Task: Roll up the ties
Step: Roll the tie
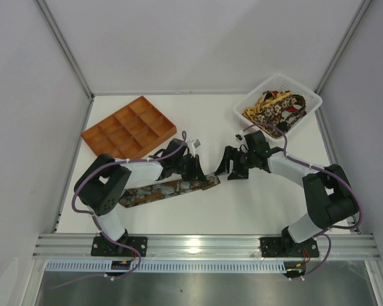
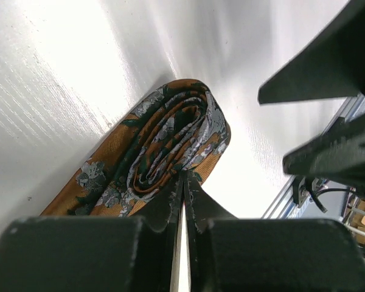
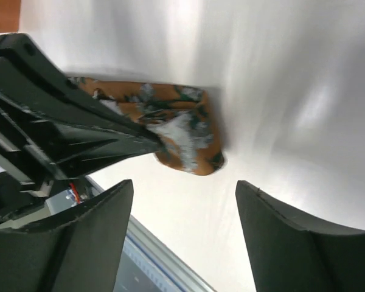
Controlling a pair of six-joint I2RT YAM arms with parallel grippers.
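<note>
Tie (image 2: 170, 137) part-rolled, coil right at left gripper (image 2: 184, 177) tips, jaws pinched tight on its edge; unrolled rest trails behind gripper. Right gripper (image 3: 184, 185) wide apart, empty, coil just ahead.

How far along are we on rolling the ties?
Nothing finished: no roll shows in the orange tray. In hand: the tie on the table has a few turns rolled at one end, where the shut left gripper pinches it; the rest lies flat. The right gripper is open, off the fabric. Left: finish this roll, then the ties heaped in the white basket.
</note>
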